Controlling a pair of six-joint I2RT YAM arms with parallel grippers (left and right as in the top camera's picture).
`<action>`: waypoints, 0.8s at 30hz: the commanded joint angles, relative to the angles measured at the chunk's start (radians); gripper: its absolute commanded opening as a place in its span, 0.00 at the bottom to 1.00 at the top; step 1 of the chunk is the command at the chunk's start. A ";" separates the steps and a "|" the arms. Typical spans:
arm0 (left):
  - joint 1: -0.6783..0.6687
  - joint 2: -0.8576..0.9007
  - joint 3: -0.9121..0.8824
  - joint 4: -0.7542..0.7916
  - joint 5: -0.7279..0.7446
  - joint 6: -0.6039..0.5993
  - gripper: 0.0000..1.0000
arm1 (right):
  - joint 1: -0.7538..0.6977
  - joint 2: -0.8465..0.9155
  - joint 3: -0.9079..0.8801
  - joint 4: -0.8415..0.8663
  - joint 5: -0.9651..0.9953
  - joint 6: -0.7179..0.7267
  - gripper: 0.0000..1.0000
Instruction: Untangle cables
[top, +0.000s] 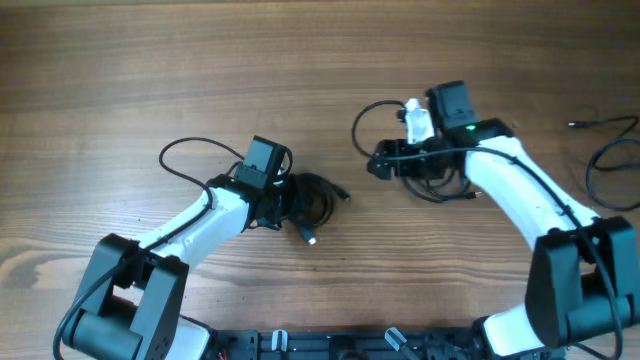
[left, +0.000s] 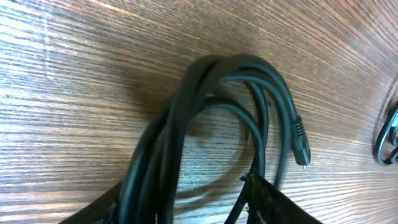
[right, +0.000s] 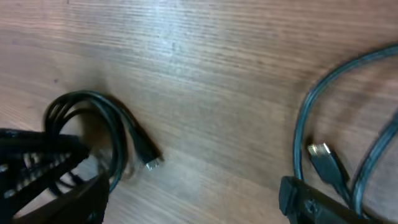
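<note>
Cable bundle (top: 310, 198): lay as a coil of thin black cords on the wooden table (top: 120, 60), roughly mid-table. Carried several strands twisted together along the left side of the loop, as seen in the left wrist view. Showed 2 plug ends: a silver-tipped plug (top: 311, 238) just below the coil on the robot's side, and a dark plug (top: 343, 195) at the coil's right rim.

Left gripper (left: 180, 205): sat right over the left part of the bundle. Stood parted, with 1 finger on each side of the twisted strands and nothing pinched; contact with the cords could not be told.

Right gripper (right: 186, 186): hung to the right of the bundle, apart from it. Was spread wide and clasped nothing.

Second cable (right: 305, 118): curved across the wood to the right of the bundle, separate from it. Ended in a metal plug (right: 322, 154) just beside the right gripper's outer finger.

Third cable (top: 610, 150): lay well to the right of the bundle, running off the right edge of the overhead view.

Open room: bare wood stretched left of the bundle and across the whole far side beyond it.
</note>
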 joint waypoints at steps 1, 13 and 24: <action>0.002 0.010 -0.005 0.003 0.008 0.008 0.64 | 0.018 0.078 0.003 0.035 0.167 0.002 0.91; 0.002 0.010 -0.005 0.002 0.004 0.009 0.70 | -0.359 0.243 0.003 -0.059 0.515 0.108 1.00; 0.002 0.010 -0.005 0.007 0.008 0.108 0.56 | -0.477 0.068 0.177 -0.211 0.181 0.038 1.00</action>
